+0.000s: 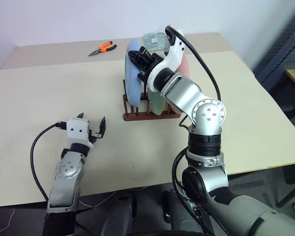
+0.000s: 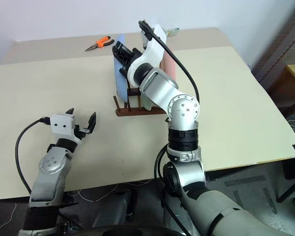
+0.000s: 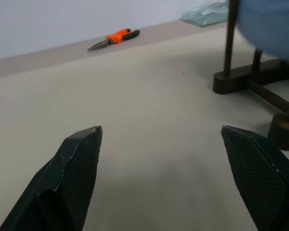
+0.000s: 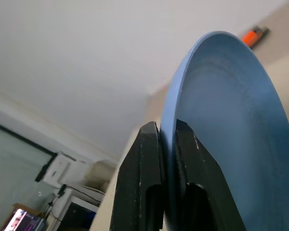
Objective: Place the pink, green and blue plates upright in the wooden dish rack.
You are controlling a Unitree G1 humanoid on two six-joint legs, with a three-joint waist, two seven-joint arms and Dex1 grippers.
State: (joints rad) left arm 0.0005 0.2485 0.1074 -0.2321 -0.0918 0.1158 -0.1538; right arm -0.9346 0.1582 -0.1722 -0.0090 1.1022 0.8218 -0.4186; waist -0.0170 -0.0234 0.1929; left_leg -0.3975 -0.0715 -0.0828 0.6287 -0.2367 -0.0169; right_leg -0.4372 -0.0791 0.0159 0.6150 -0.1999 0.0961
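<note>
Blue plate [image 1: 133, 73] is held upright just above its seat in rack [image 1: 150, 115], right end effector [image 4: 166, 144] clamped on its rim, left end effector [image 1: 92, 123] spread apart over desk [image 1: 39, 103].

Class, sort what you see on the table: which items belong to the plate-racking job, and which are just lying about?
Belongs to the job:
blue plate
green plate
pink plate
wooden dish rack

Just lying about:
orange-handled pliers
clear packet

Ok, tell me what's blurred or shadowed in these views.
Left wrist view: blue plate soft, pliers fairly crisp. Right wrist view: room behind hazy, fingers dark against the plate. Left eye view: even light, faint shadow under the rack.
</note>
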